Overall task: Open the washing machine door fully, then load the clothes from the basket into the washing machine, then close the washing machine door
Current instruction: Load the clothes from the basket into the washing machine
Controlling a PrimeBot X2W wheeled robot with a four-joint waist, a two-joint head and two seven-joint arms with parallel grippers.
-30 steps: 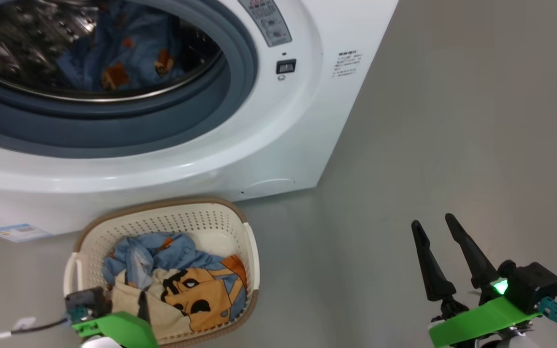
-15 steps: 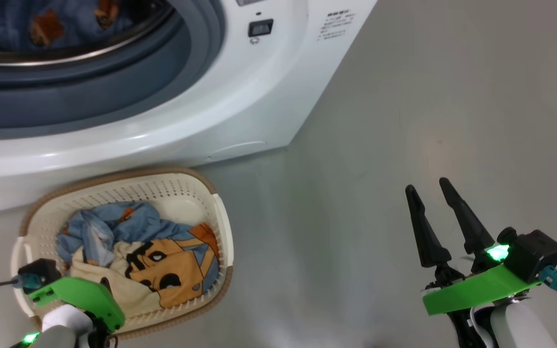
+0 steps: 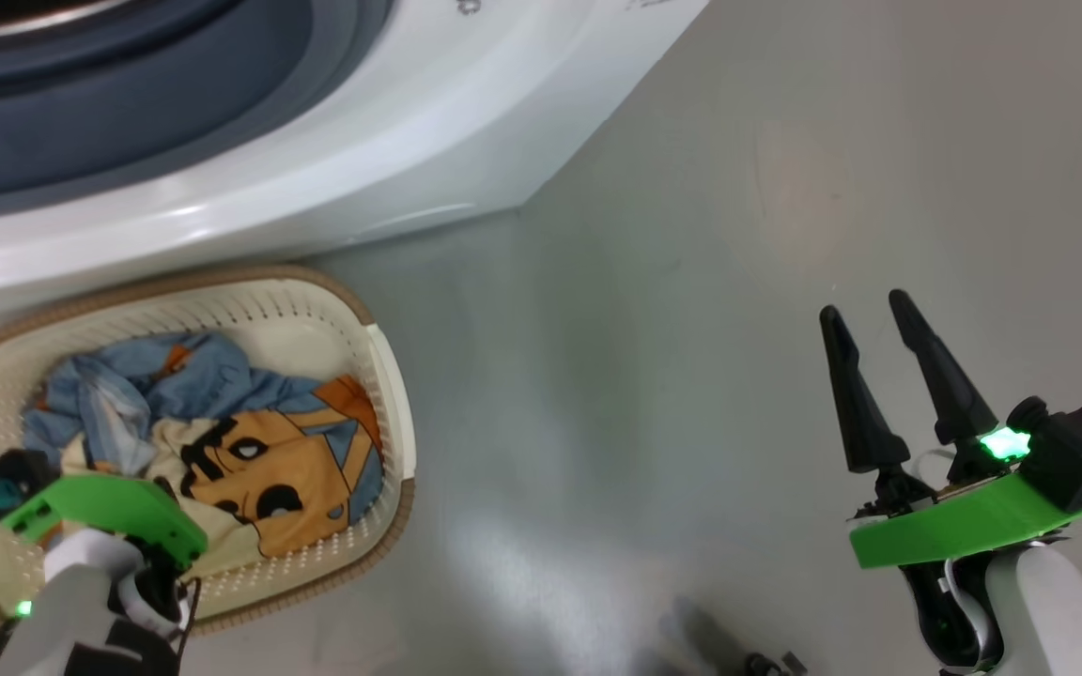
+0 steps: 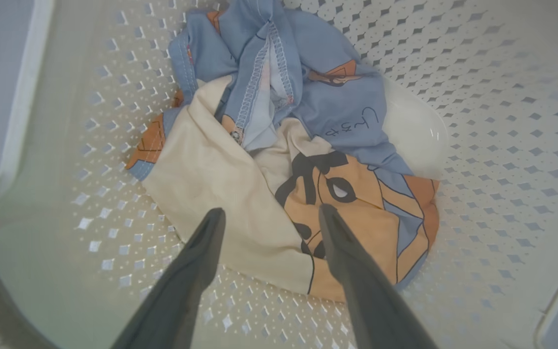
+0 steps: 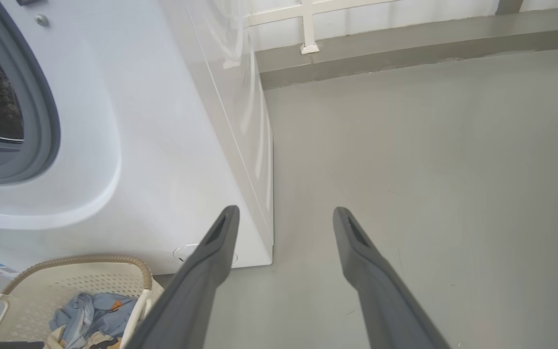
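I read the left fingers [image 4: 194, 264] as spread open and empty, just above the clothes [image 4: 279, 155] lying in the basket [image 3: 389, 376]. The basket stands on the floor [image 3: 654, 310] just beside the washing machine [image 3: 363, 178]. The right fingers [image 3: 858, 413] are open and empty, well apart from the basket.

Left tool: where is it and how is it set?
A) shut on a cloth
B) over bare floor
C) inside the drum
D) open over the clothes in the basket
D: the left tool is spread wide over the clothes inside the basket, pinching nothing.
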